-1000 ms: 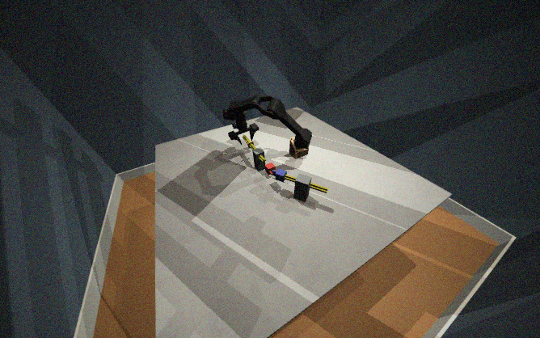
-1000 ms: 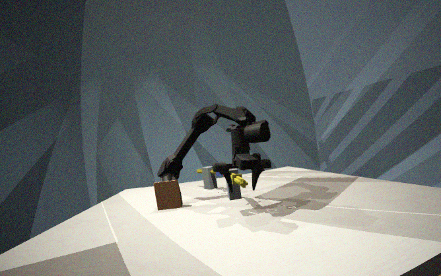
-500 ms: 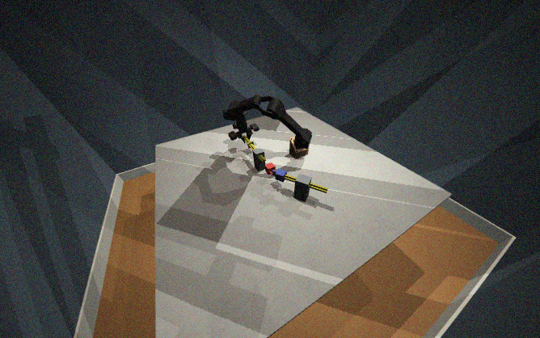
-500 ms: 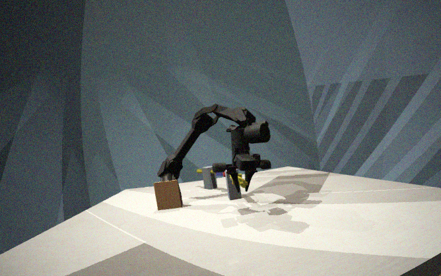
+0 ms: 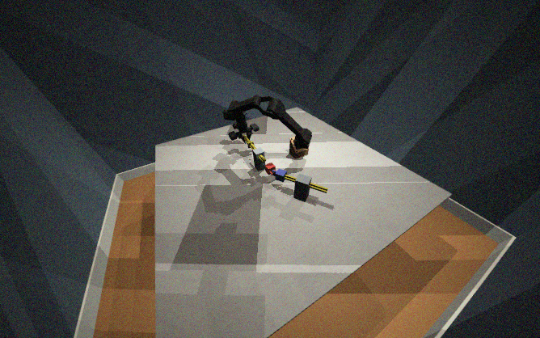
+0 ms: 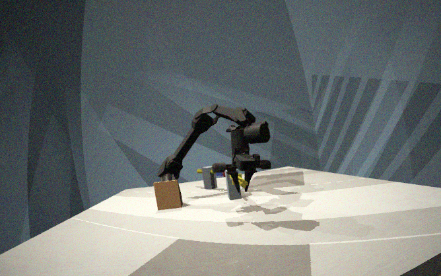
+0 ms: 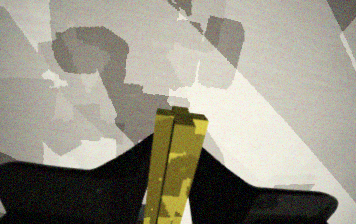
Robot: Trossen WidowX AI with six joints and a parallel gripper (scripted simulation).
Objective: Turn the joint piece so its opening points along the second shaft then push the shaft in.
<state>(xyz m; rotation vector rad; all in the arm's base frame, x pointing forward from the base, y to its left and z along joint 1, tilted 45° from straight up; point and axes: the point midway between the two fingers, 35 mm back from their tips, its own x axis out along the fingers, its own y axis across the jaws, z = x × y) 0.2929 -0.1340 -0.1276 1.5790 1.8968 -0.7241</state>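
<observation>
My gripper [image 5: 243,136] [image 6: 241,182] [image 7: 171,139] is shut on the outer end of the second shaft [image 5: 250,143] [image 6: 242,181] [image 7: 180,145], a yellow bar with dark stripes. This shaft runs through a grey block [image 5: 259,158] [image 6: 233,190]. Its inner end points at the red joint piece [image 5: 270,168], which hangs on a blue piece [image 5: 280,175] at the end of the fixed shaft [image 5: 317,188]. The fixed shaft passes through a second block [image 5: 302,188] [image 6: 208,178]. In the wrist view both black fingers press on the shaft's sides. I cannot tell whether the shaft tip is inside the joint's opening.
The arm's brown base [image 5: 298,151] [image 6: 168,195] stands on the grey table [image 5: 226,242] [image 6: 330,205] behind the two blocks. Orange floor panels [image 5: 129,251] lie beyond the table's left and right edges.
</observation>
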